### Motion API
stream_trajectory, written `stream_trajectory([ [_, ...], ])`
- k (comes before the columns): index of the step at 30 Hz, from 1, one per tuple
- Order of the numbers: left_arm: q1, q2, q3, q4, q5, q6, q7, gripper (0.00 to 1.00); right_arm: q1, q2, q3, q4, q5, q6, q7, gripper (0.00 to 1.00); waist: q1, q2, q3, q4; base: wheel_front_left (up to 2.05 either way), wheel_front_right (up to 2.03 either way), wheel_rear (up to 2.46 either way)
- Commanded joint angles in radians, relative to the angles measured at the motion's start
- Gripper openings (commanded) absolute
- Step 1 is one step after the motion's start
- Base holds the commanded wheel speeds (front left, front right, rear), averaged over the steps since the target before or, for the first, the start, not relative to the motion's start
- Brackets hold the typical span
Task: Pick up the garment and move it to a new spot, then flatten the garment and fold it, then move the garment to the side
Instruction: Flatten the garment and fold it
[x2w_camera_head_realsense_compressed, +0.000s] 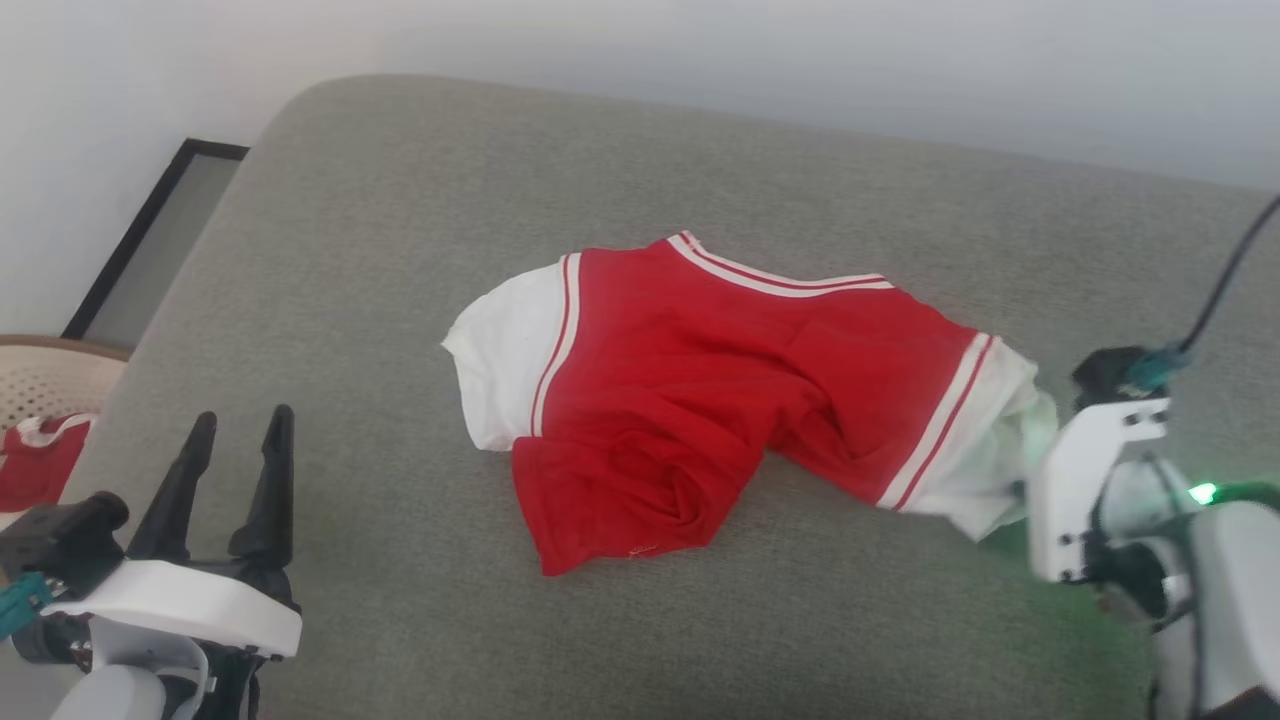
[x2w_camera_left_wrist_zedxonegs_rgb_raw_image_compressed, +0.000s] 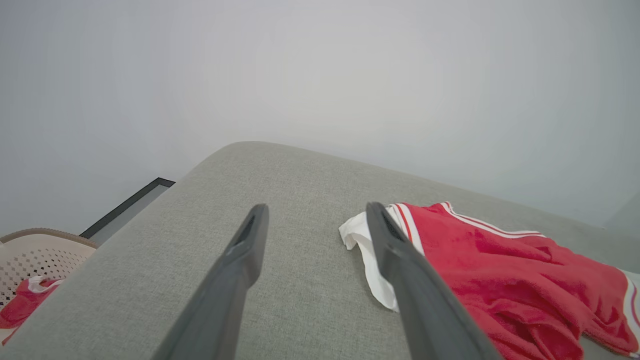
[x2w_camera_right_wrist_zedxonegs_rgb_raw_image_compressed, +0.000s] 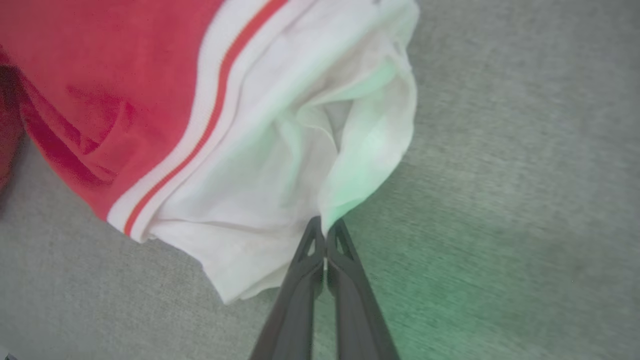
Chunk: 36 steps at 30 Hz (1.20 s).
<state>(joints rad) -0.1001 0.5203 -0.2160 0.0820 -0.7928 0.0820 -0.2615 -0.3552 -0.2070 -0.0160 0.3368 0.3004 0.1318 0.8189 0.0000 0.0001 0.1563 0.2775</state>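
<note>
Where the two dark fingers of the right gripper (x2w_camera_right_wrist_zedxonegs_rgb_raw_image_compressed: 325, 239) come to their tips, they stand pressed flat together, and a fold of the garment (x2w_camera_right_wrist_zedxonegs_rgb_raw_image_compressed: 100, 75) is nipped between them: the loose white edge of one sleeve, tinted pale green by the lamp (x2w_camera_head_realsense_compressed: 1203, 492) on that arm. From this pinch the sleeve fans out bunched and creased, then meets a white band carrying a thin red stripe, then the red body. Head view: garment lies near the middle of the grey upholstered surface (x2w_camera_head_realsense_compressed: 400, 220), back or inside uppermost as far as I can tell, no lettering visible. Red body rumpled, with a deep fold across the middle and the lower hem bunched toward the camera. The second white sleeve lies spread on the robot's left side, set off by the same red-and-white trim; a striped collar band runs along the far edge. The pinched sleeve sits at the garment's right end, against the white wrist housing. Left gripper (x2w_camera_head_realsense_compressed: 240, 430) is well apart from the cloth, at lower left, fingers spread wide with nothing between them; in its wrist view the bare grey fabric shows in the gap, and the near white sleeve lies just behind the right-hand finger. Beyond the surface's left corner: a pale perforated basket (x2w_camera_head_realsense_compressed: 50, 380) holding another red cloth (x2w_camera_head_realsense_compressed: 40, 460), a black-framed panel (x2w_camera_head_realsense_compressed: 150, 240), and a plain light wall (x2w_camera_head_realsense_compressed: 800, 50).
</note>
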Motion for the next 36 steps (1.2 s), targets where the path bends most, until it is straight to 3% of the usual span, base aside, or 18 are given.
stream_trajectory([
  [1, 0.01, -0.006, 0.009, -0.001, 0.006, -0.007, -0.004, 1.0, -0.007, -0.015, -0.008, -0.002, 0.007, -0.002, 0.005, 0.0, 0.0, -0.0001, -0.001, -0.005, 0.0, 0.0, 0.0],
  [10, 0.015, -0.041, 0.047, 0.003, 0.035, -0.04, -0.004, 1.0, -0.017, -0.141, -0.102, -0.071, 0.051, -0.002, 0.053, 0.0, 0.0, -0.0001, 0.009, -0.034, 0.0, 0.0, 0.0],
  [19, -0.009, -0.059, 0.05, 0.012, 0.05, -0.063, -0.004, 1.0, -0.022, -0.236, -0.167, -0.011, 0.079, -0.002, 0.05, 0.0, 0.0, -0.0001, 0.031, -0.033, 0.0, 0.0, 0.0],
  [21, -0.011, -0.064, 0.051, 0.014, 0.053, -0.067, -0.004, 1.0, -0.031, -0.221, -0.168, 0.019, 0.08, -0.002, 0.032, 0.15, 0.0, -0.0001, 0.035, -0.034, 0.0, 0.0, 0.0],
  [22, -0.011, -0.065, 0.049, 0.017, 0.054, -0.068, -0.004, 1.0, -0.036, -0.218, -0.169, 0.036, 0.078, -0.002, 0.022, 0.32, 0.0, -0.0001, 0.037, -0.034, 0.0, 0.0, 0.0],
  [24, -0.02, -0.066, 0.043, 0.021, 0.054, -0.074, -0.004, 1.0, -0.045, -0.216, -0.165, 0.078, 0.077, -0.002, 0.009, 0.47, 0.0, -0.0001, 0.04, -0.034, 0.0, 0.0, 0.0],
  [25, -0.025, -0.065, 0.038, 0.022, 0.055, -0.079, -0.001, 1.0, -0.052, -0.207, -0.162, 0.093, 0.085, -0.002, 0.001, 0.9, 0.0, -0.0001, 0.039, -0.035, 0.0, 0.0, 0.0],
  [26, -0.029, -0.063, 0.037, 0.024, 0.055, -0.078, 0.003, 1.0, -0.06, -0.202, -0.161, 0.112, 0.089, -0.002, -0.006, 1.0, 0.0, -0.0001, 0.039, -0.036, 0.0, 0.0, 0.0],
  [36, -0.069, -0.016, 0.024, 0.018, 0.044, -0.099, 0.07, 1.0, -0.106, -0.181, -0.112, 0.145, 0.109, -0.002, -0.071, 1.0, 0.0, -0.0001, 0.018, -0.102, 0.0, 0.0, 0.0],
])
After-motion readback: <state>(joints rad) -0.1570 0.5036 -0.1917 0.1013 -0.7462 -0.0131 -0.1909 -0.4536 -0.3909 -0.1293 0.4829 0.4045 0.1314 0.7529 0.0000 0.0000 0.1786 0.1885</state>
